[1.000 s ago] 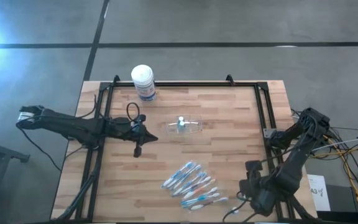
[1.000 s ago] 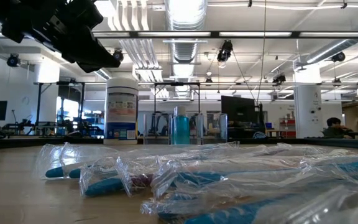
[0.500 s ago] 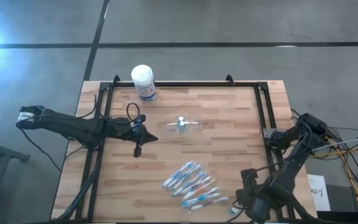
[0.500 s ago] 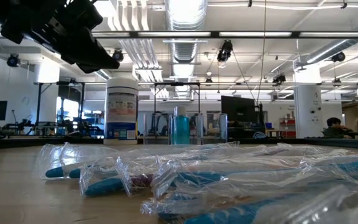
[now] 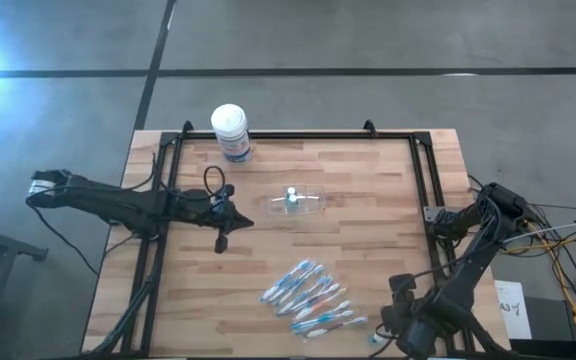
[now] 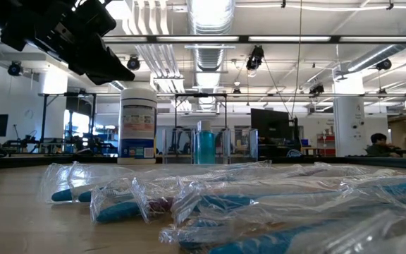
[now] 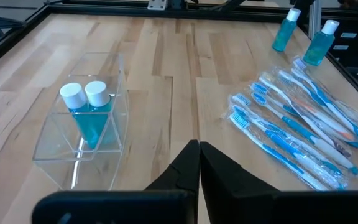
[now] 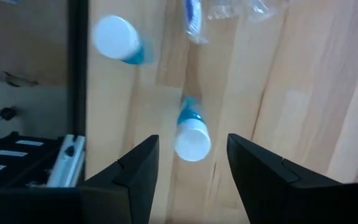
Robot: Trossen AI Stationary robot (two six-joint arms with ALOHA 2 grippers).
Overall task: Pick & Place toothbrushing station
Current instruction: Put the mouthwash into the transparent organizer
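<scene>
Your right gripper (image 8: 188,165) hangs directly over the small upright white-capped blue tube (image 8: 192,138) at the worktop's lower right, fingers spread, empty, straddling it.

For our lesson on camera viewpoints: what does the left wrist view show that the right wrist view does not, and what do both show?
Only the left wrist view: a clear plastic holder with two white-capped blue tubes inside, and the whole pile of wrapped toothbrushes. Only the right wrist view: the open right hand directly over a standing tube. Both: the wooden table and two loose tubes near its edge.
</scene>
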